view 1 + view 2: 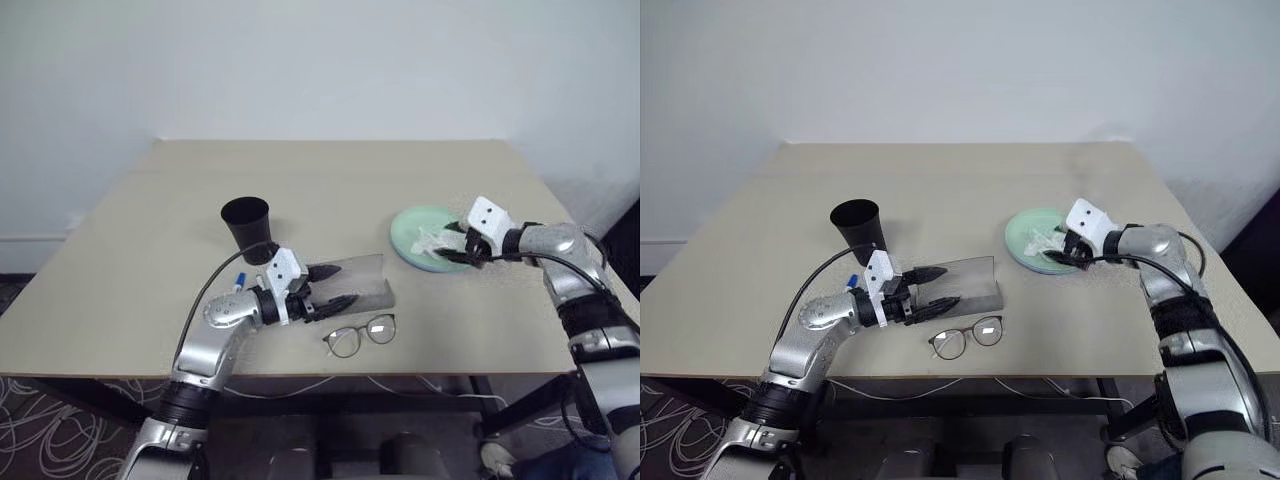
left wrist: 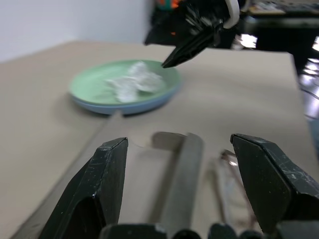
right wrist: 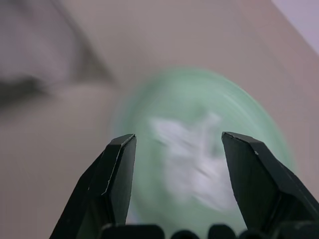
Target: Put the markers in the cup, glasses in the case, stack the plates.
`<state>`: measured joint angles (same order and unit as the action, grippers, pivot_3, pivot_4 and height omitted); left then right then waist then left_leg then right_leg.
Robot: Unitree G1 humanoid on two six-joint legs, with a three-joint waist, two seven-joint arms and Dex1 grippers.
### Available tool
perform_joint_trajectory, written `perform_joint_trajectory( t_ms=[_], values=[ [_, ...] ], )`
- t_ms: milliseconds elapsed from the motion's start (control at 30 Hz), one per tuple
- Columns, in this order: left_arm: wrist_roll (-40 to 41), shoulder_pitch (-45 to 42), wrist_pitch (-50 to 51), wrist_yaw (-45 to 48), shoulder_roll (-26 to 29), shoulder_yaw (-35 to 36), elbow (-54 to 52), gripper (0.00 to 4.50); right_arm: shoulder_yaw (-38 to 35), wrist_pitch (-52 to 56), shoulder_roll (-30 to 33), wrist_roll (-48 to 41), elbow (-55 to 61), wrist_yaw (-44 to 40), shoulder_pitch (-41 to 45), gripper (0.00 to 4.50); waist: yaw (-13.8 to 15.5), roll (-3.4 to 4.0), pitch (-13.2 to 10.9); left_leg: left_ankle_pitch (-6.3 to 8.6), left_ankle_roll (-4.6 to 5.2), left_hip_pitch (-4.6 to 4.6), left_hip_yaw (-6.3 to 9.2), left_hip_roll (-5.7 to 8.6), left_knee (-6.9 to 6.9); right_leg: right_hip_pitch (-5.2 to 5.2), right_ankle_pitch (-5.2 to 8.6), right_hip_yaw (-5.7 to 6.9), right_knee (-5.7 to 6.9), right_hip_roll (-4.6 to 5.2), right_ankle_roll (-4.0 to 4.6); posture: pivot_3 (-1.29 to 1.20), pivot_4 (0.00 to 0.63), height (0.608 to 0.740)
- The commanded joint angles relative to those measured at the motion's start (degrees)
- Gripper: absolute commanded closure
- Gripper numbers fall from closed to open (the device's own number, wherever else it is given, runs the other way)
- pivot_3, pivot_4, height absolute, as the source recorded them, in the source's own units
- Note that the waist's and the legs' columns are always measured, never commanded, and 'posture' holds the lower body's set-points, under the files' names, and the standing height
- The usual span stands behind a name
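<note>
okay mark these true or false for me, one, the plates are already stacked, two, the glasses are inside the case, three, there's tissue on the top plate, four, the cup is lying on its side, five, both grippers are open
1. True. The mint green plate sits on the light blue plate.
2. False. The glasses lie on the table, in front of the grey case, nearer the table's front edge.
3. True. A crumpled white tissue lies on the green plate.
4. False. The black cup stands upright, rim up.
5. True. The left gripper has its fingers apart at the case, and the right gripper has its fingers apart over the tissue, holding nothing.
</note>
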<state>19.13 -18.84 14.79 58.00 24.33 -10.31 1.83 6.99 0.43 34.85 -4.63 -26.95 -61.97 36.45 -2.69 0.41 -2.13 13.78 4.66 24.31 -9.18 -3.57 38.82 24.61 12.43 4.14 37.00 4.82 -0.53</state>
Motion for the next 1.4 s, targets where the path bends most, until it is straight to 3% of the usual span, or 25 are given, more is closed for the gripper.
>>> perform_joint_trajectory(
  t_ms=[33, 233, 667, 1233, 1333, 1400],
  values=[
    [1.8, -3.7, 4.1, 6.7, 2.8, -1.8, -0.5, 1.01, -3.2, 2.2, 0.0, -7.0, 11.3, -2.9, -4.2, 1.54, 0.0, 0.0, 0.0, 0.0, 0.0, -0.02, -0.01, 0.0, 0.01, 0.0, 0.0, -0.01, 0.0, 0.01, 0.0, 0.0, 0.0, 0.74],
    [-1.1, -11.1, 7.8, 14.8, 6.8, -6.4, 3.7, 1.01, -2.3, 5.5, -0.8, -12.3, 19.9, -6.5, -10.6, 1.54, 0.1, 0.0, 0.0, 0.05, 0.08, -0.03, 0.07, 0.0, 0.1, -0.04, 0.03, 0.01, 0.0, 0.05, 0.11, 0.0, 0.0, 0.74],
    [-11.1, -21.5, 4.0, 21.8, 3.0, -17.0, 15.1, 1.01, -1.2, 3.1, -4.7, -11.7, 19.6, -5.0, -13.2, 1.54, 0.1, -0.02, 0.0, 0.01, 0.1, 0.11, 0.13, 0.01, 0.19, 0.03, 0.03, 0.04, 0.0, 0.01, 0.11, 0.0, 0.0, 0.74],
    [-15.2, -25.9, 1.2, 24.8, -1.9, -18.5, 24.4, 1.01, -1.1, 0.1, -6.4, -8.7, 17.7, 0.6, -13.6, 1.54, 0.2, -0.02, 0.0, 0.18, 0.47, 0.2, 0.23, 0.01, 0.38, 0.01, 0.01, 0.09, 0.02, 0.04, 0.09, 0.0, 0.0, 0.74],
    [-15.7, -26.0, 1.1, 25.1, -2.5, -18.6, 24.8, 1.63, -0.9, -0.3, -6.5, -8.5, 17.5, 0.9, -13.5, 1.5, 0.2, -0.02, 0.0, 0.18, 0.49, 0.2, 0.22, 0.01, 0.38, 0.02, 0.0, 0.08, 0.02, 0.04, 0.07, 0.0, 0.0, 0.74],
    [-15.6, -26.0, 1.6, 25.4, -2.8, -18.3, 24.7, 2.28, -0.8, -0.4, -6.4, -8.4, 17.5, 1.0, -13.6, 1.5, 0.2, -0.02, 0.0, 0.17, 0.49, 0.21, 0.23, 0.01, 0.37, 0.02, 0.0, 0.08, 0.02, 0.03, 0.07, 0.0, 0.0, 0.74]
  ],
)
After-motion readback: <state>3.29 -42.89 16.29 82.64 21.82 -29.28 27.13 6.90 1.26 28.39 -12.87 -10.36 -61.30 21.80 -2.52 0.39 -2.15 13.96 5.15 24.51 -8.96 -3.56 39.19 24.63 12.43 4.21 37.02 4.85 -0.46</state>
